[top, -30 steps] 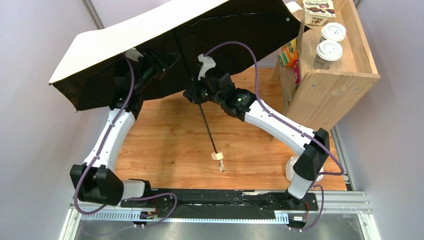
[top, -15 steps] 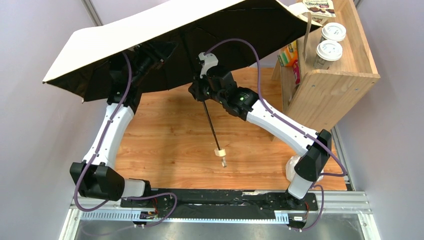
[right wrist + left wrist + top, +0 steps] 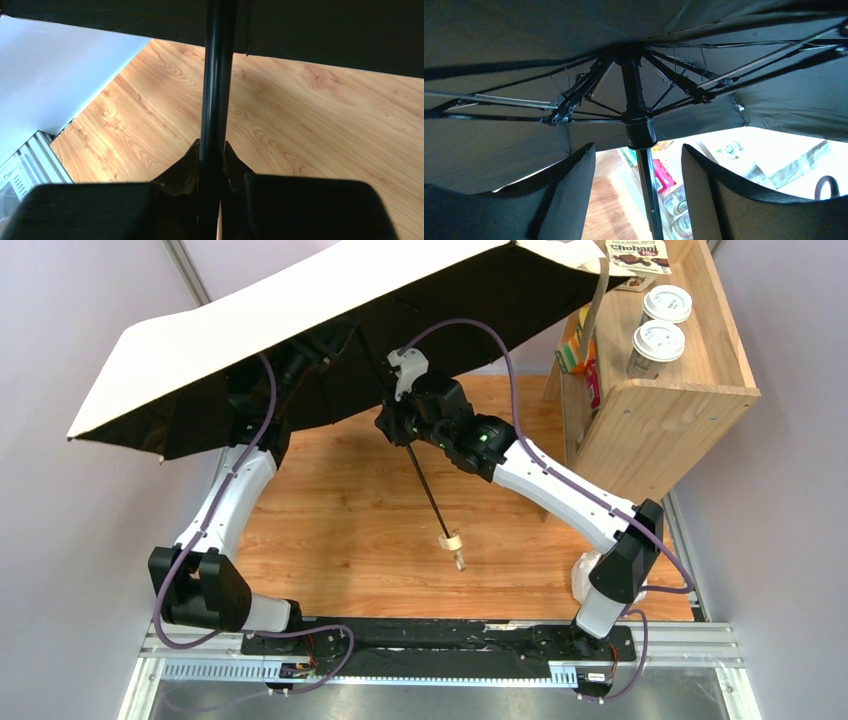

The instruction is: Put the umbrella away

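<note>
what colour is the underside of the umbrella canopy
The umbrella is black underneath and cream on top; the left wrist view shows the underside best.

The wooden table (image 3: 330,540) carries a wooden shelf (image 3: 670,430) at its right edge. A white bag (image 3: 577,580) lies just before the shelf.

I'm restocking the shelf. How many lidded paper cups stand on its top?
2. One lidded cup sits near the middle of the wooden shelf top; the other sits just nearer the arms. The umbrella covers the shelf's far corner, so another might be hidden.
</note>
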Robot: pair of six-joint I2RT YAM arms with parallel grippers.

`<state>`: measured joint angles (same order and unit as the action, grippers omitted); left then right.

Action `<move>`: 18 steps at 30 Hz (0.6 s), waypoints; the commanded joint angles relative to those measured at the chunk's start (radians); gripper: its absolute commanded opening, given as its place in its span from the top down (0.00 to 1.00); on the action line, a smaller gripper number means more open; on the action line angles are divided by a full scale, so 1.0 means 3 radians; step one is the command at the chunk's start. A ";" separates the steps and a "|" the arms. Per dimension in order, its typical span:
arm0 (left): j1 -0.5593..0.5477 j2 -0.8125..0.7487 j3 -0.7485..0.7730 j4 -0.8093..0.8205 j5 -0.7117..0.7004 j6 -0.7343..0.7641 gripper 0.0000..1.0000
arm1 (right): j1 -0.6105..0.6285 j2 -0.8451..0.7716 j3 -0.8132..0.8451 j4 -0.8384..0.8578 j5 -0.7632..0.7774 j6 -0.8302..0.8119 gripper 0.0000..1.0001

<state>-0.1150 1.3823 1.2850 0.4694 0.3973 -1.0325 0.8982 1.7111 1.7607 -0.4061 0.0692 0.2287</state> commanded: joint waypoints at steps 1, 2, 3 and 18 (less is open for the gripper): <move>-0.0005 -0.0001 -0.0044 0.0624 -0.0138 -0.0031 0.32 | 0.0222 -0.0089 0.0134 -0.0093 -0.0369 -0.0532 1.00; -0.0010 -0.0006 -0.0055 0.0639 -0.0168 0.0005 0.39 | 0.0237 -0.0084 0.0139 -0.0093 -0.0338 -0.0527 1.00; -0.0015 -0.0011 -0.0080 0.0670 -0.0204 0.0016 0.42 | 0.0258 -0.0074 0.0139 -0.0104 -0.0293 -0.0537 1.00; -0.0133 -0.0225 -0.0361 0.1002 -0.1022 0.0287 0.95 | 0.0539 -0.0018 0.0150 -0.0216 0.0510 -0.0630 1.00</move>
<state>-0.1715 1.3323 1.1744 0.6800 0.2062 -1.0229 0.9989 1.7218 1.7863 -0.4168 0.2279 0.1547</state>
